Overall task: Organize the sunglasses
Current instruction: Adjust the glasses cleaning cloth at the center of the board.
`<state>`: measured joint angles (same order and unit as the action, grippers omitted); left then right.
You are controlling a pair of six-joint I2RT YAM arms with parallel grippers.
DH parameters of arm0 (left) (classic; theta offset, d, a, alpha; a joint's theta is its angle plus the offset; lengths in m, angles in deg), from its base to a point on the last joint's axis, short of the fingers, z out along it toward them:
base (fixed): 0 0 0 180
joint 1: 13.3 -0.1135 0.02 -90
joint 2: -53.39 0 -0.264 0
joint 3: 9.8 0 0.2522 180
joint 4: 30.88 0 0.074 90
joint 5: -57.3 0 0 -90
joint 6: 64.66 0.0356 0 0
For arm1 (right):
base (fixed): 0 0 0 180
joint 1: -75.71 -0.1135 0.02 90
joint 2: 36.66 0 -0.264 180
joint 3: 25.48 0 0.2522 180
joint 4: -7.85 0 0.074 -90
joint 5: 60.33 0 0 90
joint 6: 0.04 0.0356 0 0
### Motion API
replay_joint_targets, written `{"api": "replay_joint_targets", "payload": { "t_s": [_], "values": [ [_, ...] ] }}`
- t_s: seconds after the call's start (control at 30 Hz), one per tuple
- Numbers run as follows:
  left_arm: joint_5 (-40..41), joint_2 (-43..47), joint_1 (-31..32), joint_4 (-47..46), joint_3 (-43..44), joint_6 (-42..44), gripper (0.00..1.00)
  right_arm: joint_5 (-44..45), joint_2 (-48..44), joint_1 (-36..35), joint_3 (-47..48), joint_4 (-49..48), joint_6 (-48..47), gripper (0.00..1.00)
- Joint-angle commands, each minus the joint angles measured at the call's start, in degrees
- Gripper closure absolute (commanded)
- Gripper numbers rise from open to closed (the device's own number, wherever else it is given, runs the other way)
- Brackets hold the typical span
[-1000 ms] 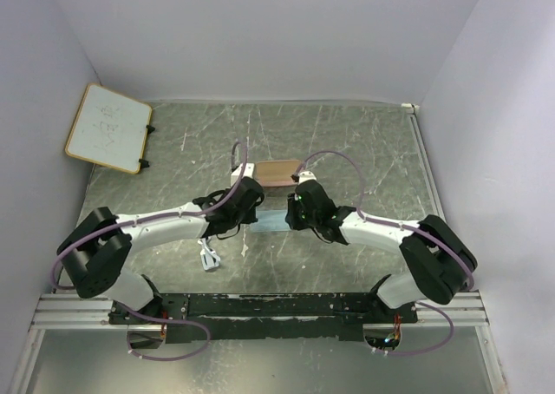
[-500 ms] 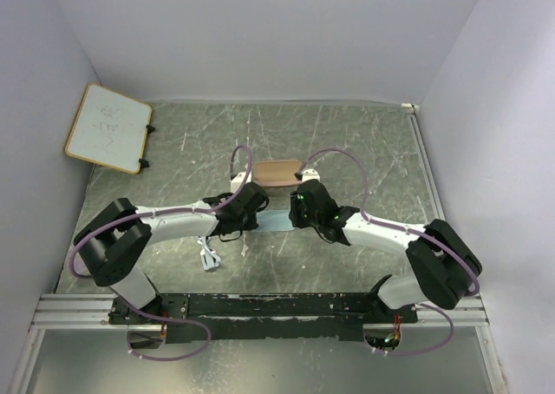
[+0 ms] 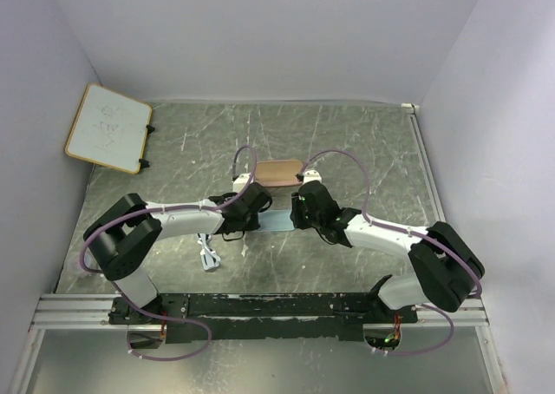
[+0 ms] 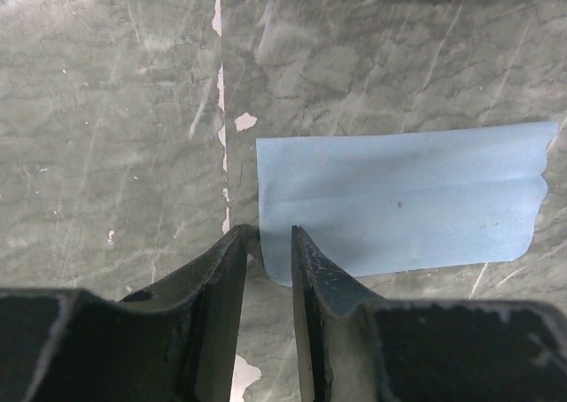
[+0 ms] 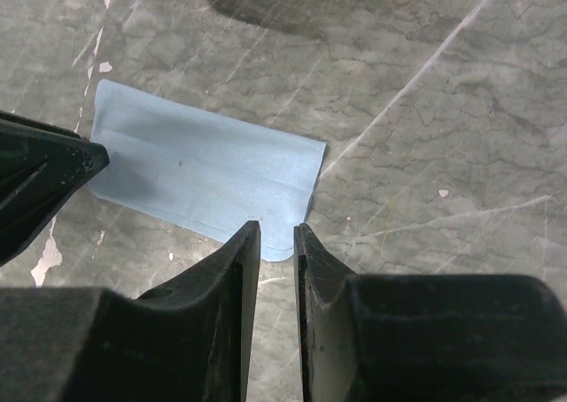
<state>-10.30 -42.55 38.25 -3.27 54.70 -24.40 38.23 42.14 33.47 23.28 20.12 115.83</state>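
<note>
Thin white-framed sunglasses lie loose on the tabletop near the left arm, not yet stored. The left end effector and right end effector, narrowly parted and empty, straddle corners of the light-blue cloth.

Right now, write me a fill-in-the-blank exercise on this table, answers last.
The flat cloth is ____ in colour. The sunglasses lie by the ____ arm. The left gripper and right gripper each have jaws at a ____ of the cloth. Answers: blue; left; corner.
</note>
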Motion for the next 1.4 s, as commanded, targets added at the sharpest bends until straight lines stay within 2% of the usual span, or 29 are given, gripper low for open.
{"api": "replay_joint_targets", "payload": {
  "t_s": [0.0,0.47,0.7,1.37],
  "values": [
    [0.71,0.03,-0.41,0.19,1.27,0.00,0.62,1.11,-1.20,-0.14,-0.64,-0.70,-0.38,0.78],
    [-0.10,-3.72,-0.87,2.35,3.79,1.43,0.63,1.50,-1.85,-0.05,-1.85,-1.31,0.06,0.78],
    [-1.00,-4.78,-0.85,4.48,4.78,1.05,0.69,1.92,-2.38,-0.04,-1.96,-1.23,0.11,0.78],
    [-1.91,-3.98,0.53,9.06,3.88,-0.71,0.66,2.11,-3.02,0.05,-2.73,-1.84,0.33,0.78]
  ]
}}
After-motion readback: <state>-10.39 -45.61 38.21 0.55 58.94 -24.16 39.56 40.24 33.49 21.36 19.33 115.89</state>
